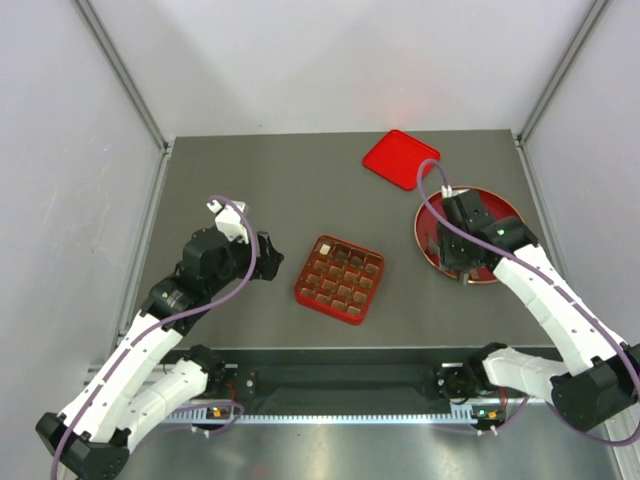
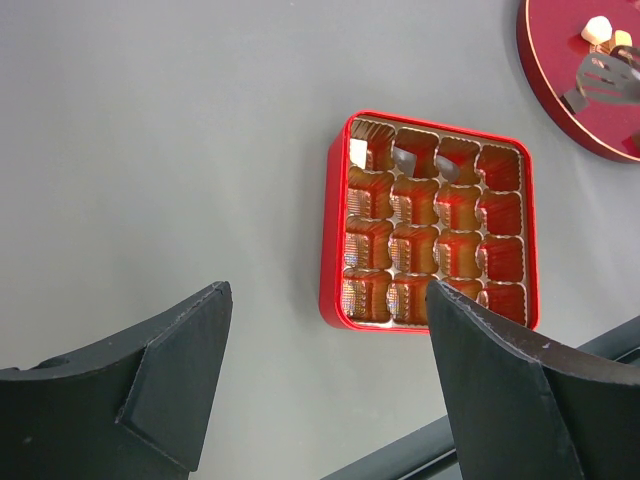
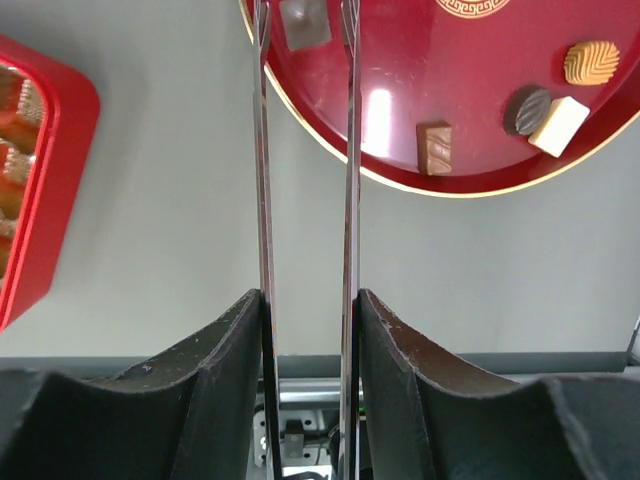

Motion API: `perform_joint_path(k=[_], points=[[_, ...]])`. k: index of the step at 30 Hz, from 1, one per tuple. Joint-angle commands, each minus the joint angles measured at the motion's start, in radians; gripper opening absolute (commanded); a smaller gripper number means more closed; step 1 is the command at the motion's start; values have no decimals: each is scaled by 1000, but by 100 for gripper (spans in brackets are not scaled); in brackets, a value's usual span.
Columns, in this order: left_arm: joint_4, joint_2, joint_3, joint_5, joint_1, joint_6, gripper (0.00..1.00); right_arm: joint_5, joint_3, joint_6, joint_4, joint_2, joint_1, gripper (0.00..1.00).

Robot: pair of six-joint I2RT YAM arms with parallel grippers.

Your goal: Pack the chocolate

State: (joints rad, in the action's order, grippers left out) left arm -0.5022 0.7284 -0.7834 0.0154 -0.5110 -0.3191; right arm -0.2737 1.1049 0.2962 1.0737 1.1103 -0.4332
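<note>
Packing of the chocolate (image 2: 597, 28): judged barely begun.

In the red gridded tray (image 2: 333, 230), mid-counter (image 1: 250, 180): only one cream-white piece (image 2: 357, 152) seen for sure, in a corner cell. In the next two cells of that row, two greyish shapes, perhaps dark pieces, perhaps glare; cannot tell. In every other cell, nothing visible but gold-brown lining.

Left to move, on the round red plate (image 3: 450, 70) at the right side of the counter, well apart from the tray:
- a tan ribbed piece (image 3: 592, 62)
- a dark oval piece (image 3: 527, 110), touching a cream block (image 3: 558, 125)
- a brown bar (image 3: 434, 148) near the rim
- a squarish grey-brown piece (image 3: 305, 22)

Possibly more beyond the wrist view.

Right end effector (image 3: 307, 300): narrow, clamped on a pair of thin metal tongs (image 3: 262, 150). Tong tips down over the plate, one either side of the squarish grey-brown piece. Pinched or merely straddled: cannot tell. Judged the step in hand: picking this piece for the tray.

Left end effector (image 2: 328, 300): wide, holding nothing, hovering over bare counter near the tray's left side, apart from it.

Flat red lid (image 1: 400, 158): lying on the far part of the counter, just beyond the plate, not on the tray. Judged also left: nearly all the filling, then probably the closing.
</note>
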Motion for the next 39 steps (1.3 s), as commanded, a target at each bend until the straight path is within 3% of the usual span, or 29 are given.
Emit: perform_joint_path(k=[1, 18, 25, 33, 39], points=[[14, -15, -2, -8, -3, 3, 84, 36, -26, -43, -89, 9, 46, 41], [16, -9, -4, 1, -3, 3, 84, 85, -76, -51, -116, 36, 103, 41], [13, -15, -2, 6, -1, 3, 83, 90, -71, -55, -118, 30, 106, 31], [16, -15, -2, 0, -3, 2, 84, 106, 47, -65, -78, 10, 100, 24], [16, -14, -2, 4, -3, 0, 84, 113, 137, -25, -63, 19, 13, 24]])
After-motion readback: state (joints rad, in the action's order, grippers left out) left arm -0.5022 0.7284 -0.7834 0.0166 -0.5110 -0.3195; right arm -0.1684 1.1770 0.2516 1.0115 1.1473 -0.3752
